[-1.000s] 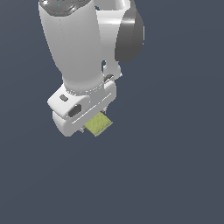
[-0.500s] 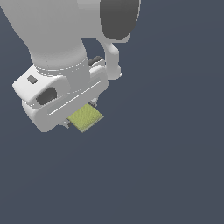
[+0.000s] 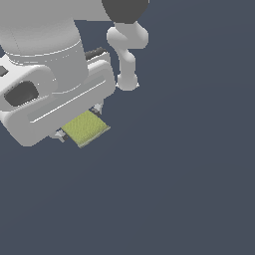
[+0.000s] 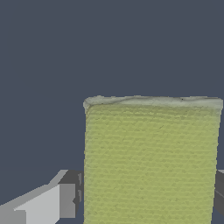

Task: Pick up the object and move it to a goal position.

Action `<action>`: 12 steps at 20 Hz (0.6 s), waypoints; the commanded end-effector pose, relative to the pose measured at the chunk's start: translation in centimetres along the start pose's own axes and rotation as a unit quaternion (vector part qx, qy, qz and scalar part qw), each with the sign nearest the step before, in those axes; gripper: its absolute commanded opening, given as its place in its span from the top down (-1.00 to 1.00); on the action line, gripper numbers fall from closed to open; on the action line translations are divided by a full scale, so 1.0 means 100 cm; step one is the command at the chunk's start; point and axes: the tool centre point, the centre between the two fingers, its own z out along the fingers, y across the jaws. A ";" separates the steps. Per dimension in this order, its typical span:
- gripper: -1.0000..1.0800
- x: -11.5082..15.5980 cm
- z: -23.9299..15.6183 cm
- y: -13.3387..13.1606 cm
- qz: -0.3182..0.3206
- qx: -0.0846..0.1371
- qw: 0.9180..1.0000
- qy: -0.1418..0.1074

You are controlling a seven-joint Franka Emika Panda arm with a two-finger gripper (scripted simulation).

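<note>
The object [image 3: 85, 127] is a thin yellow-green tile sticking out from under the white gripper [image 3: 78, 122] in the exterior view's upper left. My gripper is shut on it, a small grey fingertip [image 3: 61, 135] showing at one side edge and another at the opposite edge. In the wrist view the object [image 4: 151, 162] fills much of the picture, its pale far edge level, with a finger [image 4: 65, 199] pressed against one side. The object hangs clear of the dark ground.
The white arm's links and a dark joint [image 3: 124, 7] fill the exterior view's upper left. Plain dark blue-grey ground [image 3: 189, 174] lies all around. No goal marker shows.
The arm with the held object has come closer to the exterior camera and looms larger, shifting toward the exterior view's left. The grip on the object is unchanged.
</note>
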 end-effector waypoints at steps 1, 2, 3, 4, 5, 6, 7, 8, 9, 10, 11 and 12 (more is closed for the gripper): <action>1.00 0.000 -0.006 0.003 0.000 -0.001 1.000 0.000; 1.00 -0.001 -0.008 0.004 0.000 -0.001 1.000 0.000; 1.00 -0.001 -0.009 0.005 0.000 -0.001 1.000 0.000; 1.00 -0.001 -0.010 0.005 0.000 -0.001 1.000 0.000; 1.00 -0.001 -0.011 0.006 0.000 -0.001 1.000 0.000; 1.00 -0.001 -0.012 0.006 0.000 -0.001 1.000 0.000; 1.00 -0.001 -0.013 0.007 0.000 -0.001 1.000 0.000; 1.00 -0.001 -0.013 0.007 0.000 -0.001 1.000 0.000; 1.00 -0.001 -0.014 0.008 0.000 -0.001 1.000 0.000; 1.00 -0.001 -0.014 0.008 0.000 -0.001 1.000 0.000; 1.00 -0.001 -0.015 0.008 0.000 -0.001 1.000 0.000; 1.00 -0.001 -0.015 0.008 0.000 -0.001 1.000 0.000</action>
